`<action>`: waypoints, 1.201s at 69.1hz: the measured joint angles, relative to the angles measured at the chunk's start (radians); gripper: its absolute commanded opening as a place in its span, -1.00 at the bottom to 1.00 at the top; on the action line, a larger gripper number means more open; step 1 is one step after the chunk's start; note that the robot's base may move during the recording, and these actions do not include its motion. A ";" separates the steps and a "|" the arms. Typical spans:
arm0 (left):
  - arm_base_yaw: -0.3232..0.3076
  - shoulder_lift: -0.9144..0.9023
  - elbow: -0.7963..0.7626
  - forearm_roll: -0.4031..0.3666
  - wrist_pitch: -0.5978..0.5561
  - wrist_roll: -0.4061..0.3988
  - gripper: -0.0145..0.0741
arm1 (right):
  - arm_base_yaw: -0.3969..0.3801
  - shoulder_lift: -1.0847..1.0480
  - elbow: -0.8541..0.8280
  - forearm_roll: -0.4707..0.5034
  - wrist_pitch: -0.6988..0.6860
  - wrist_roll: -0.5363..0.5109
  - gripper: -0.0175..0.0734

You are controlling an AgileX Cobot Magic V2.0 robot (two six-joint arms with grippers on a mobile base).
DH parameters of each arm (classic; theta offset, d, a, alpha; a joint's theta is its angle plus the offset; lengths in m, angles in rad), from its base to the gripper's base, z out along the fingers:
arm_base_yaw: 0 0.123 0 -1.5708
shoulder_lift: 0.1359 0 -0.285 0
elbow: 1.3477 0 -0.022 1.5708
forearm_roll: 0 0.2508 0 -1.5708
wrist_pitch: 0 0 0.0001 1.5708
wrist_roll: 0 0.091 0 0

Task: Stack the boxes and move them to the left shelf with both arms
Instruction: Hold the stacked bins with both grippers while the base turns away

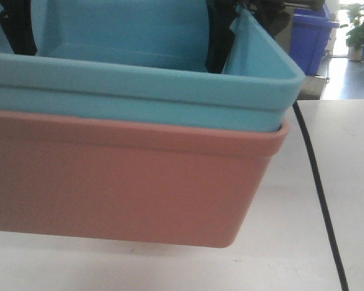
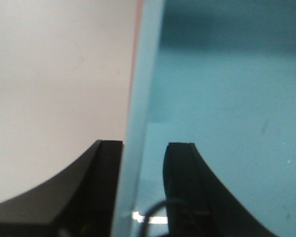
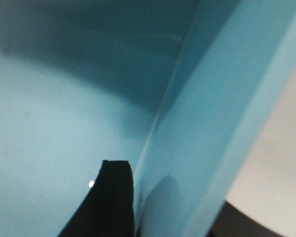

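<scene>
The light sky-blue box (image 1: 139,91) sits nested inside the salmon-pink box (image 1: 127,182), and the stack fills the front view, with a shadow under it on the white table (image 1: 346,151). My left gripper (image 2: 145,145) straddles the stack's left wall: one black finger (image 2: 108,168) is outside and the other inside the blue box (image 2: 227,98). A thin pink edge (image 2: 135,49) shows beside that wall. My right gripper (image 3: 172,192) clamps the opposite blue wall (image 3: 212,123), with its inner finger (image 3: 113,197) inside the box. The left shelf is out of view.
A black cable (image 1: 318,188) runs across the table to the right of the stack. Behind it stand a dark-blue crate (image 1: 312,36) and a potted plant (image 1: 358,27), beyond the table's far edge.
</scene>
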 measured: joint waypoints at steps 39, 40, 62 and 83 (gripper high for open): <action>-0.003 0.000 0.000 0.000 0.012 0.000 -0.68 | 0.000 0.000 0.000 0.000 0.000 0.000 -0.51; -0.003 0.000 0.000 0.000 0.012 0.000 -0.68 | 0.000 0.000 0.000 0.000 0.000 0.000 -0.51; -0.003 0.000 0.000 0.000 0.012 0.000 -0.68 | 0.000 0.000 0.000 -0.002 0.000 0.000 -0.51; -0.003 0.000 0.000 0.000 0.012 0.000 -0.68 | 0.000 0.000 0.000 -0.003 0.000 0.000 -0.51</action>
